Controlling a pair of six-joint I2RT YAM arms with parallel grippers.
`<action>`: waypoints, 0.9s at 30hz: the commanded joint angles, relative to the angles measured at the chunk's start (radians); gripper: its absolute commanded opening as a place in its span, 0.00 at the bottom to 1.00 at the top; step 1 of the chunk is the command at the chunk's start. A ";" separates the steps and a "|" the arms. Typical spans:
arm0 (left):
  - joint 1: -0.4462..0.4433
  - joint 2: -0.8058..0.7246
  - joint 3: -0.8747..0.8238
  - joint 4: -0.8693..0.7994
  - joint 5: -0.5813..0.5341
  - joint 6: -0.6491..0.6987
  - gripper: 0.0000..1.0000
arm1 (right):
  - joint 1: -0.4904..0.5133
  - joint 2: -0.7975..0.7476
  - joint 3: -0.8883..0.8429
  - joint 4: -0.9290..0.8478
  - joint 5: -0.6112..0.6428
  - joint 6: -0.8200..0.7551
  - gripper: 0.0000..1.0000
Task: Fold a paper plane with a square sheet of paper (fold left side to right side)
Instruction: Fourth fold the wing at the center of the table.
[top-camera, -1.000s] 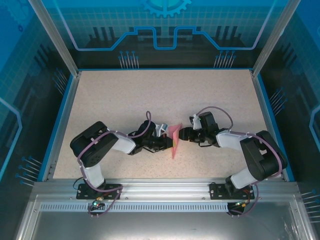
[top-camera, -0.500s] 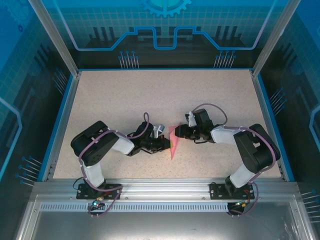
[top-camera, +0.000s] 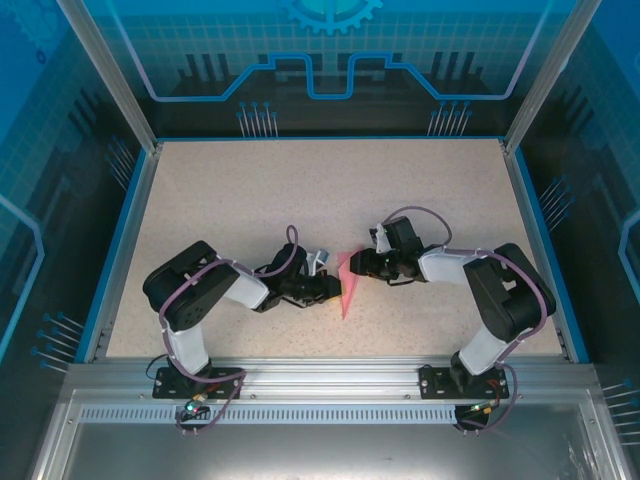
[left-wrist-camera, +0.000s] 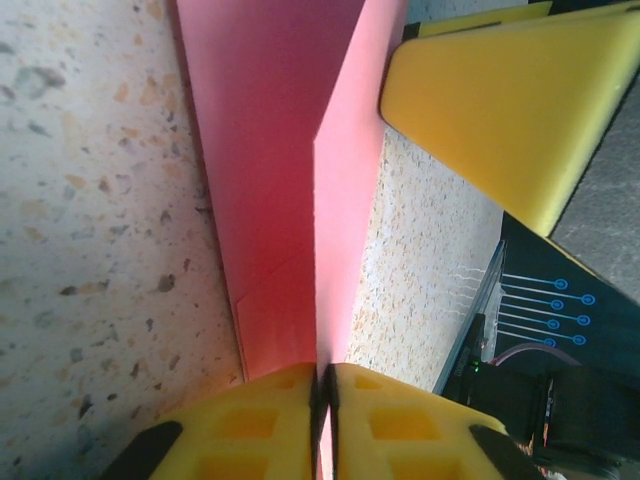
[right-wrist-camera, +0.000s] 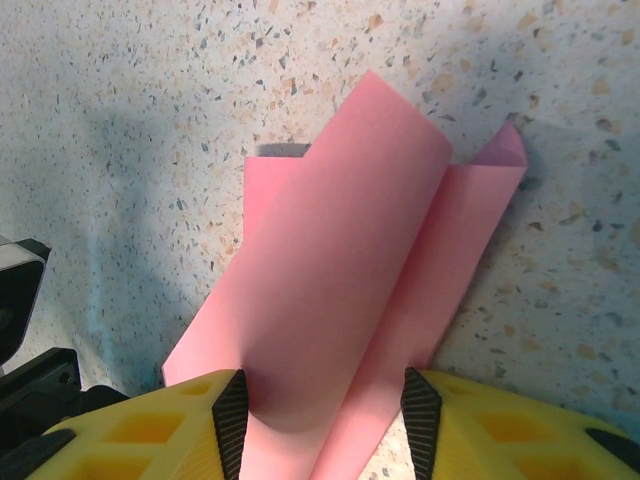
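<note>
The square sheet of paper (top-camera: 345, 283) is pink-red, half folded, and stands up from the table centre between both grippers. In the left wrist view its raised flap (left-wrist-camera: 350, 200) rises edge-on above the lower layer (left-wrist-camera: 265, 150), and my left gripper (left-wrist-camera: 325, 385) is shut on that edge. From the top view, my left gripper (top-camera: 330, 290) is on the paper's left and my right gripper (top-camera: 358, 266) on its upper right. My right gripper (right-wrist-camera: 322, 415) is open, and its pads straddle the curled fold of the paper (right-wrist-camera: 340, 280). The left pad (right-wrist-camera: 230, 410) touches the curl.
The speckled tabletop (top-camera: 250, 200) stretches wide behind the arms, bounded by a blue rim (top-camera: 125, 240) and glass walls. A yellow finger of the right gripper (left-wrist-camera: 510, 100) hangs close over the paper in the left wrist view. The aluminium rail (top-camera: 320, 375) runs along the near edge.
My right gripper has slid left onto the paper and its jaws narrowed slightly. The paper has been pushed a little left and stands more upright. The left arm has barely moved.
</note>
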 joint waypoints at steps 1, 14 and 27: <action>0.021 -0.038 0.006 -0.031 0.012 0.026 0.16 | 0.021 0.046 0.006 -0.028 0.021 -0.001 0.48; 0.056 -0.056 0.083 -0.150 0.020 0.085 0.31 | 0.021 0.043 0.003 -0.039 0.024 -0.007 0.48; 0.068 0.008 0.177 -0.256 0.015 0.156 0.05 | 0.021 0.027 0.003 -0.045 0.016 -0.019 0.49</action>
